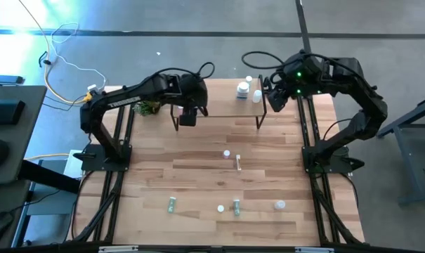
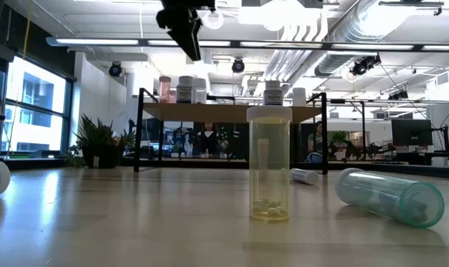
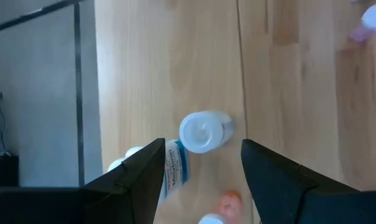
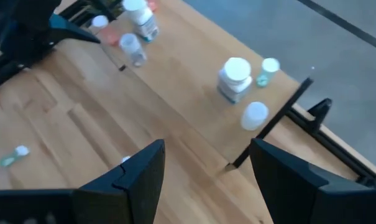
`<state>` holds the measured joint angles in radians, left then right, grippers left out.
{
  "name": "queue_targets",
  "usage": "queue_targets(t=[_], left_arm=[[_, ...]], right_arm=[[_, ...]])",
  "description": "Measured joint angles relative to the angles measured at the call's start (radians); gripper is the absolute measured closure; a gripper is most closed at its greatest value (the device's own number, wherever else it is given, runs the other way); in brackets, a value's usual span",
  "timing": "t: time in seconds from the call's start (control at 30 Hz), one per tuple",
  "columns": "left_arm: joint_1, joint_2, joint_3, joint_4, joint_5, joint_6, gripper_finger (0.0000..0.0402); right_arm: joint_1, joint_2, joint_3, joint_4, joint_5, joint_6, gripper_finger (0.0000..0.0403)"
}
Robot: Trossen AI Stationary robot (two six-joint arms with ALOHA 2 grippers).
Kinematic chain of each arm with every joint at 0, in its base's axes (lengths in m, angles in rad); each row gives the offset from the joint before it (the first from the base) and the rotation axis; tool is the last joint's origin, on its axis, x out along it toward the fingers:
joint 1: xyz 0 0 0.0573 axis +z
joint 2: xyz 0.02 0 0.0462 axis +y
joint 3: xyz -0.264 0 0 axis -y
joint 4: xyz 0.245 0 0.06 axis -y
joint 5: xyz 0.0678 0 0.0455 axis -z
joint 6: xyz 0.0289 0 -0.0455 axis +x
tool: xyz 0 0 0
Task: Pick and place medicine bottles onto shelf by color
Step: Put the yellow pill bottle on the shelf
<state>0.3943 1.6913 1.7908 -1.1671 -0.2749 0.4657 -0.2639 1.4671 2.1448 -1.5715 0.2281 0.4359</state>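
Over the shelf's left end: left end effector (image 1: pixel 187 118), fingers parted, nothing between them, hanging above a white-capped bottle (image 3: pixel 203 131) standing on the shelf (image 1: pixel 219 105).
Shelf, left group: white-capped bottle, a labelled bottle (image 3: pixel 174 169) just beside it, and a white-capped pink one (image 3: pixel 229 201).
Shelf, right group: white jar (image 4: pixel 235 78), small green vial (image 4: pixel 268 68), white bottle (image 4: pixel 255 114).
Right end effector (image 1: pixel 272 98): partly open, empty, near the shelf's right end.
Surface: several bottles unsorted, a clear amber vial (image 2: pixel 269 165) upright, a green tube (image 2: pixel 391 196) lying down.
Handling advice: likely next a fresh pick; lift straight up clear of the shelved bottles before swinging away.
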Motion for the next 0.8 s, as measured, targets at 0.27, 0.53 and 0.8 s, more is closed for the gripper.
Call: queue_targets(t=[0.27,0.53,0.8], left_arm=[[-0.059,-0.070,0.000,-0.001,0.009,-0.066,0.0200],[-0.114,-0.149,0.000,-0.003,0.213,-0.240,0.0200],[-0.180,-0.214,0.000,-0.036,0.238,-0.445,0.0200]], right_arm=[[0.088,0.040,0.000,0.000,0.008,0.052,0.0176],[0.162,0.146,0.000,0.000,-0.001,-0.055,0.0176],[0.200,0.237,0.000,0.001,-0.092,-0.170,0.0176]])
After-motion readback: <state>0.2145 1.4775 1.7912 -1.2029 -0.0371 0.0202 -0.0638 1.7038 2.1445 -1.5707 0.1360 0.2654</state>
